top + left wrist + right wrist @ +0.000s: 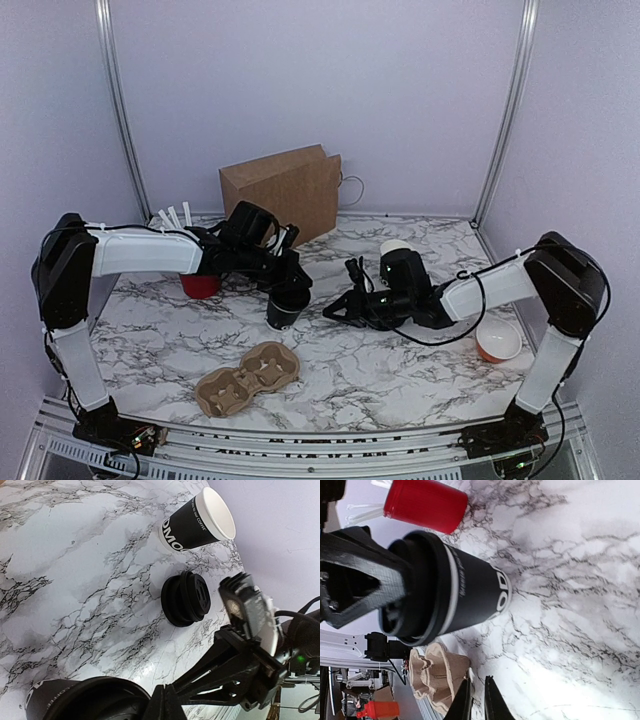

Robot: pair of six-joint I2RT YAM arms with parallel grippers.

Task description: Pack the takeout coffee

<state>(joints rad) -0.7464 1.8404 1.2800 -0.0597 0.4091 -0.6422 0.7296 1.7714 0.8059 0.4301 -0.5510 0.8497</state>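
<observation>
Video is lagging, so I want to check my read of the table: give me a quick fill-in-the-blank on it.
1. The lidded black paper cup stands ___ on the marble table.
2. The left gripper rests on that cup's black plastic ___.
3. The moulded brown cardboard cup carrier holds ___ cups.

Missing words: upright; lid; no

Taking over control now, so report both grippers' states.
Left gripper: shut, tips at the lidded black coffee cup.
Right gripper: nearly shut, empty.
</observation>
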